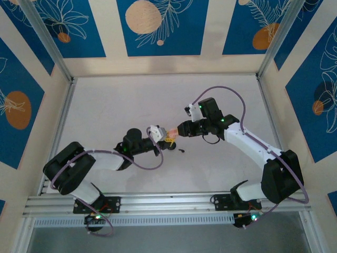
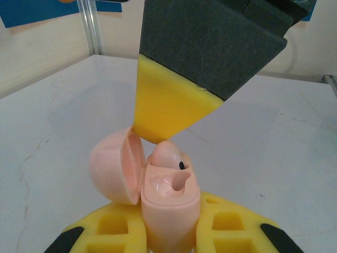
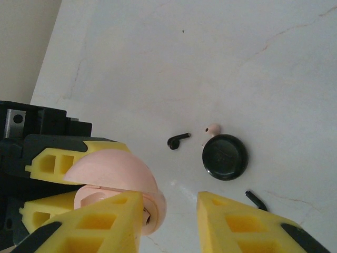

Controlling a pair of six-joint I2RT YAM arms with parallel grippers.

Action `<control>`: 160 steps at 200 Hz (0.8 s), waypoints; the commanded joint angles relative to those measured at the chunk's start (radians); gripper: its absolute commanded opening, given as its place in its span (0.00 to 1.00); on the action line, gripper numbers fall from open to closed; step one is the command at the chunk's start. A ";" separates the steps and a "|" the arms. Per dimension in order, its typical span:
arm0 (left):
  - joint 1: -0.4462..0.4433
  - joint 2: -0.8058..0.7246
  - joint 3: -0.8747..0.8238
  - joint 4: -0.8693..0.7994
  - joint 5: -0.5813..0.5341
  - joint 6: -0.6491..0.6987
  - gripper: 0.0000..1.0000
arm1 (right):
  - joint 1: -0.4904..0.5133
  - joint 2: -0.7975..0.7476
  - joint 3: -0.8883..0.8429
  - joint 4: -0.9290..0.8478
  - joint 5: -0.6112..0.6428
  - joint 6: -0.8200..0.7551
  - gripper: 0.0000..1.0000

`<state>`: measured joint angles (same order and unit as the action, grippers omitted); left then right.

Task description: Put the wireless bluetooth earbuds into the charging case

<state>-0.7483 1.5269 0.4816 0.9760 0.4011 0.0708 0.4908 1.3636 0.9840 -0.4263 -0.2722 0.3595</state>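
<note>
My left gripper (image 2: 171, 234) is shut on the pink charging case (image 2: 168, 211), holding it upright with its lid (image 2: 113, 171) swung open to the left. A pink earbud (image 2: 167, 155) sits in the far slot; the near slot (image 2: 174, 184) is empty. One yellow finger (image 2: 168, 103) of my right gripper (image 3: 168, 203) comes down from above and touches that seated bud. The right jaws stand open with nothing between them. On the table lie a black earbud (image 3: 178, 140), a second pink earbud (image 3: 212, 130) and a black stem (image 3: 255, 199) partly hidden by a finger.
A black round puck (image 3: 225, 156) lies on the white table (image 1: 105, 110) beside the loose pink earbud. The two grippers meet near the table's middle (image 1: 169, 135). Patterned walls and metal posts (image 1: 63, 68) enclose the table.
</note>
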 commanded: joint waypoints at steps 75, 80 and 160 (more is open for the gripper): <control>-0.001 -0.062 -0.021 0.111 -0.055 0.081 0.05 | -0.002 -0.076 0.118 -0.061 -0.063 -0.016 0.43; -0.001 -0.061 -0.026 0.110 -0.062 0.084 0.06 | -0.004 -0.081 0.123 -0.056 -0.074 -0.017 0.43; 0.104 -0.070 -0.135 0.148 -0.091 0.013 0.06 | 0.000 0.013 0.226 -0.200 -0.019 0.069 0.40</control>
<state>-0.6888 1.4818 0.3771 1.0771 0.3302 0.1139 0.4843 1.3148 1.1515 -0.5106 -0.3202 0.3752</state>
